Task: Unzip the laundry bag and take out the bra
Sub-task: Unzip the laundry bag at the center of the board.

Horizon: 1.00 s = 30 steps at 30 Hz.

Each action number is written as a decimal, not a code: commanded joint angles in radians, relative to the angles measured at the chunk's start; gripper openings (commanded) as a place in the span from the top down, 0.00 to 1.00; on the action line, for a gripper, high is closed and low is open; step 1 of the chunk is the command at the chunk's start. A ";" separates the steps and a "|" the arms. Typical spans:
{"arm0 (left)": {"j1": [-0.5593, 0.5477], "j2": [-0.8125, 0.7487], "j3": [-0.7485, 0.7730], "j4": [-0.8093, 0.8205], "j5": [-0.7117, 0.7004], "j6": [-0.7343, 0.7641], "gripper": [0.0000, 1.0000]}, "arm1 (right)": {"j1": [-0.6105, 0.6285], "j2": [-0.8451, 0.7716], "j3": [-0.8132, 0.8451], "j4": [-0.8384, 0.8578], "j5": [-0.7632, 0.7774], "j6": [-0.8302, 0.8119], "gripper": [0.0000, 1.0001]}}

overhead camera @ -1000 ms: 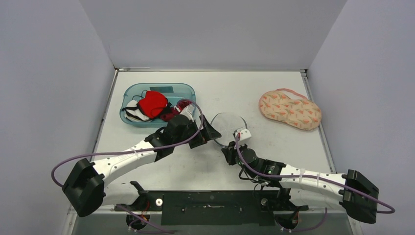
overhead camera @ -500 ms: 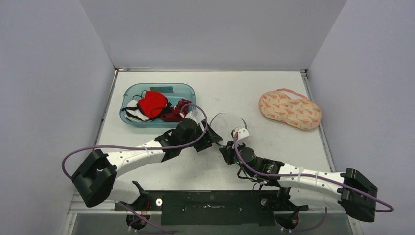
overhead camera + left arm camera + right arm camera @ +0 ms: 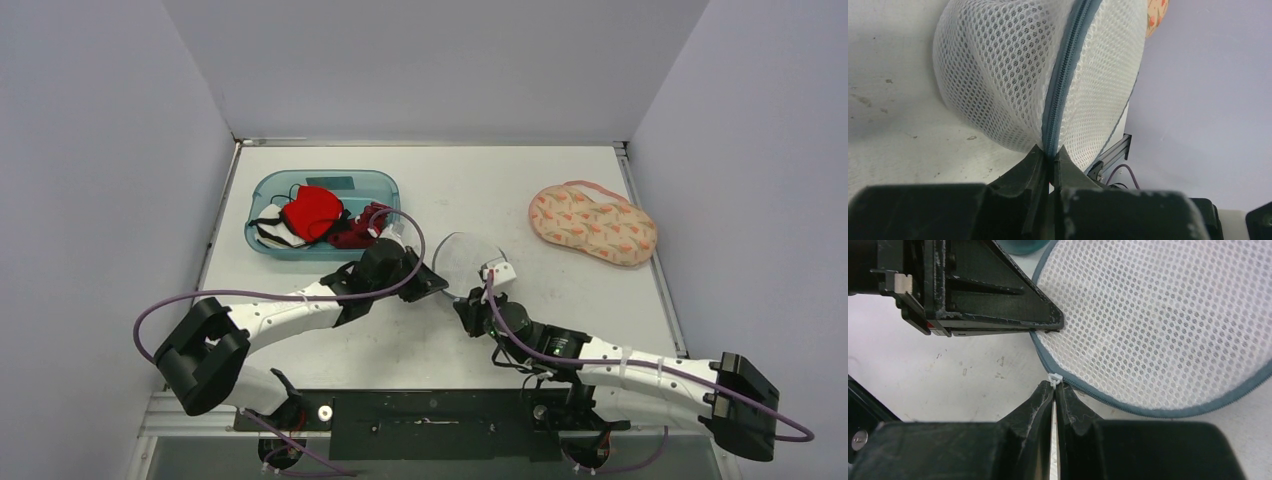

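Note:
The laundry bag (image 3: 468,258), a round white mesh pouch with a grey-blue zipper round its rim, lies mid-table. My left gripper (image 3: 436,284) is at its left edge. In the left wrist view the left gripper (image 3: 1049,152) is shut on the zipper seam (image 3: 1063,85) of the bag (image 3: 998,75). My right gripper (image 3: 470,305) is at the bag's near edge. In the right wrist view the right gripper (image 3: 1053,385) is shut on the small white zipper pull (image 3: 1054,377) beside the mesh (image 3: 1158,315). The bra is hidden; nothing shows through the mesh.
A teal bin (image 3: 380,181) at the back left holds red (image 3: 310,212), dark red and black-and-white garments. A peach flower-printed padded piece (image 3: 592,222) lies at the back right. Grey walls close in the table on three sides.
My left gripper has moved right to the bag's edge and gone from open to shut on the zipper seam. The right gripper has kept its hold on the pull, barely moving.

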 commanded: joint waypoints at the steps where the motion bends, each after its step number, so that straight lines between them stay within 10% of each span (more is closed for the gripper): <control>1: 0.028 -0.001 0.033 0.049 -0.006 0.019 1.00 | 0.006 -0.053 0.004 -0.077 0.080 0.000 0.95; 11: 0.041 -0.004 0.053 0.026 0.046 0.109 1.00 | -0.141 -0.180 -0.043 -0.204 0.078 0.053 0.95; 23: 0.078 0.093 0.214 -0.106 0.081 0.315 1.00 | -0.037 -0.217 -0.037 -0.188 0.062 -0.001 0.95; 30: 0.107 0.186 0.338 -0.108 0.114 0.347 0.52 | 0.031 -0.124 -0.033 -0.084 0.094 0.011 0.95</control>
